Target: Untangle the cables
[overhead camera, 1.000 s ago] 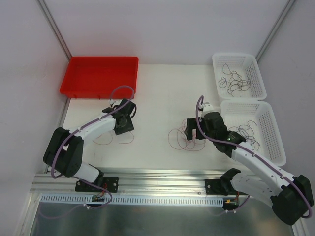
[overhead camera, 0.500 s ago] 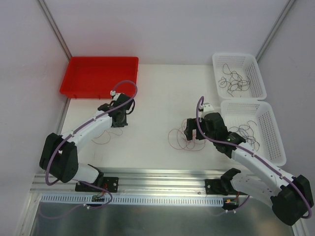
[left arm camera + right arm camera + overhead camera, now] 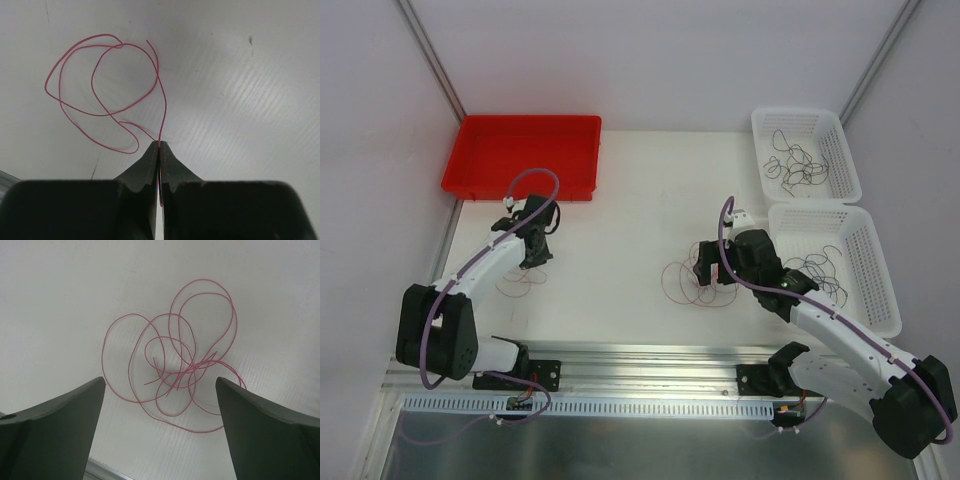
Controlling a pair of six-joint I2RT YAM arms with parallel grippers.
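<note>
A thin red cable (image 3: 119, 46) lies in loose loops on the white table, and one strand runs up into the tips of my left gripper (image 3: 159, 146), which is shut on it. From above, that gripper (image 3: 533, 262) stands at the left of the table over the red cable (image 3: 520, 280). A small tangle of red/pink cables (image 3: 185, 369) lies just beyond my right gripper (image 3: 160, 390), whose jaws are wide open and hold nothing. From above, the right gripper (image 3: 710, 275) is at the tangle (image 3: 682, 282) near the table's middle.
A red tray (image 3: 520, 150) sits at the back left. Two white baskets stand at the right, the far one (image 3: 760, 120) and the near one (image 3: 880, 300), each with dark cables (image 3: 795, 160) inside. The metal rail runs along the near edge.
My left gripper has shut on the red cable and swung left, dragging the cable with it. The right arm has not moved.
</note>
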